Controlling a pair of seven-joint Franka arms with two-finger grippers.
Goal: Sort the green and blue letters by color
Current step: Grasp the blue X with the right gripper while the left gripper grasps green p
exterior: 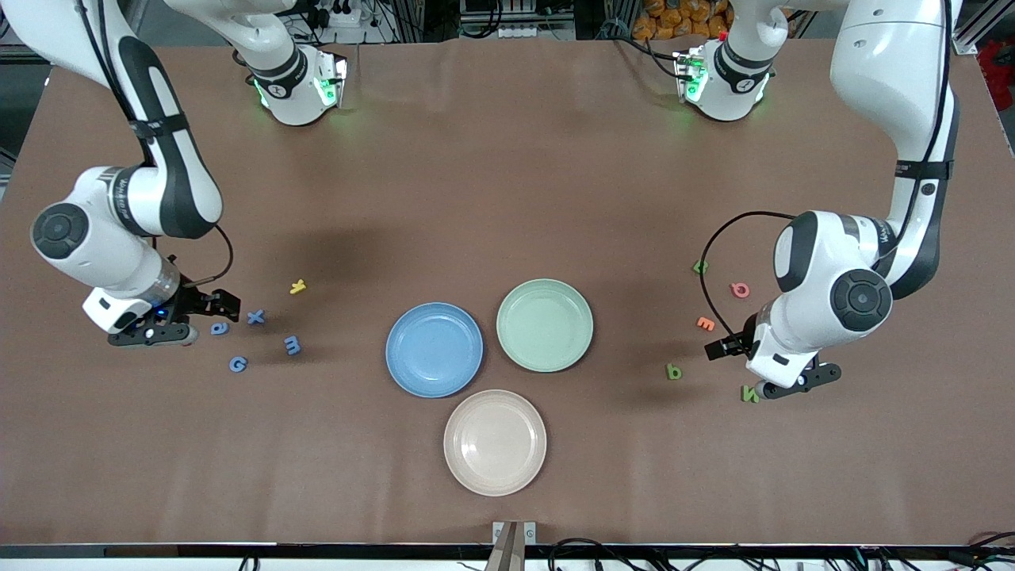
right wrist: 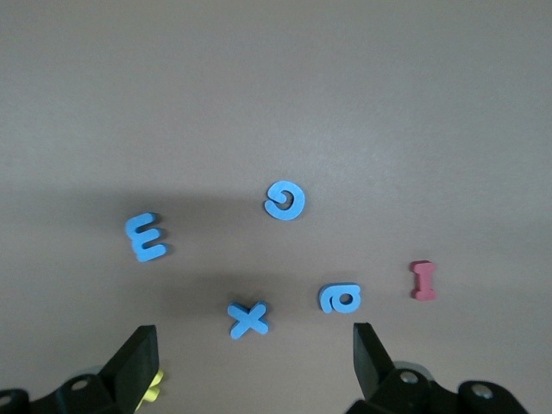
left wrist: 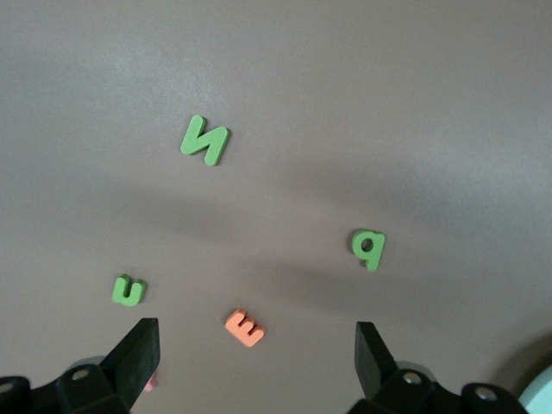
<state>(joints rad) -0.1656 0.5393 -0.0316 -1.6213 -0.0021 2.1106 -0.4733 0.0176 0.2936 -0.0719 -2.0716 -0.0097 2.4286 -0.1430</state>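
Four blue letters: a [exterior: 220, 327], x [exterior: 255, 317], m [exterior: 293, 345] and G [exterior: 238, 364], loose on the surface [exterior: 507, 159] at the right arm's end, mid-height in the front frame.
Green letters: I see four, u [exterior: 700, 267], p [exterior: 673, 371], N and one by the arm's cable, scattered at the left arm's end, all flat on the surface, none on a plate.
My right fingers [exterior: 155, 335]: spread wide, pinching nothing, over the surface just beside the blue a.
My left fingers [exterior: 793, 379]: spread wide, pinching nothing, over the surface just beside the green N.
Blue plate [exterior: 434, 373]: middle of the front frame, touching or almost touching the green plate [exterior: 545, 349].
Pale pink plate [exterior: 495, 468]: lower middle of the front frame, nearer the camera than the other two.
Other letters: yellow one [exterior: 297, 286] higher in the frame than the blues; pink one [exterior: 740, 290] and orange one [exterior: 706, 323] between the green u and p; dark red one [right wrist: 423, 280] near the blue a.
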